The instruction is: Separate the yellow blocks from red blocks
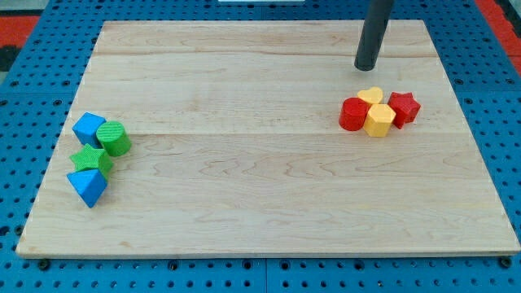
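Yellow blocks, heart-shaped (371, 95) and hexagonal (379, 120), sat jammed between red cylinder (352, 114) and red star (404, 107) at desk's (244, 203) right, my tip (366, 68) parked just behind them, probably for wedging in; no jaws here.

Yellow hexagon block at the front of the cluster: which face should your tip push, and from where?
My tip should push the yellow hexagon block's top face toward the view's bottom. That side is crowded by the yellow heart, red cylinder and red star, so expect contact.
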You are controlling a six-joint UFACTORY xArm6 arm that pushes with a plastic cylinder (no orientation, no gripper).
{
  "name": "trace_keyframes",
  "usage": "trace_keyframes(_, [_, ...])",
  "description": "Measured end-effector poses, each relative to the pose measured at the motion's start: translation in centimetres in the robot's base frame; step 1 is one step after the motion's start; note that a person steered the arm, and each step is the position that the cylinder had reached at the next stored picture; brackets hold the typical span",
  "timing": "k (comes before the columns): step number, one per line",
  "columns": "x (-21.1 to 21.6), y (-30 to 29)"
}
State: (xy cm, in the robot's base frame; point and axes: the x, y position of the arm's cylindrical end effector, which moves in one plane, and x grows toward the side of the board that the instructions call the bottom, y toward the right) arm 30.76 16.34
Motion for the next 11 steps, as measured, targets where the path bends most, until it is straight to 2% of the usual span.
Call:
trace_keyframes(3, [0.0,0.4])
trace_keyframes(4, [0.0,6.4])
trace_keyframes(5, [1.7,11.5])
trace_keyframes(6, [8.1,6.1])
trace_keyframes(7, [10.5,1.8])
trace_keyframes(8, [9.7,2.9])
trace_keyframes(9, [13.8,6.3])
trace_keyframes(10, [17.3,0.4])
trace_keyframes(11, [15.5,-4.5])
